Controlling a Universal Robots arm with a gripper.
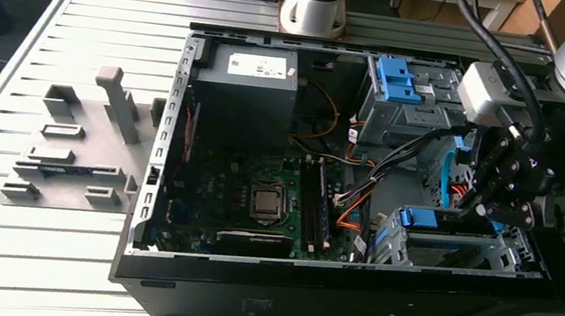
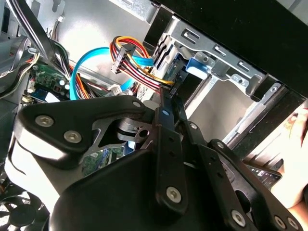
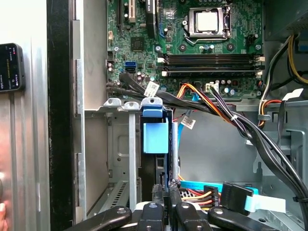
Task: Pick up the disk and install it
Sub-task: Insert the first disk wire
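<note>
The disk [image 1: 432, 220] sits on edge in the metal drive cage [image 1: 503, 251] at the front corner of the open computer case, on the exterior view's right. In the first wrist view its blue carrier frame [image 3: 155, 136] stands in the cage slot, blue handle end toward the motherboard. My gripper [image 1: 477, 216] hangs right over it. Its black fingers [image 3: 159, 207] are shut, tips together at the disk's near end [image 2: 165, 94]. I cannot tell whether they touch it. Nothing shows between the fingers.
Orange, black and blue cables [image 2: 130, 60] run close past the fingertips. A second cage with a bare blue bracket [image 1: 394, 78] stands at the case's front. The motherboard [image 3: 207, 43] and grey power supply [image 1: 247, 81] fill the case. A hand [image 2: 294, 159] rests outside the case wall.
</note>
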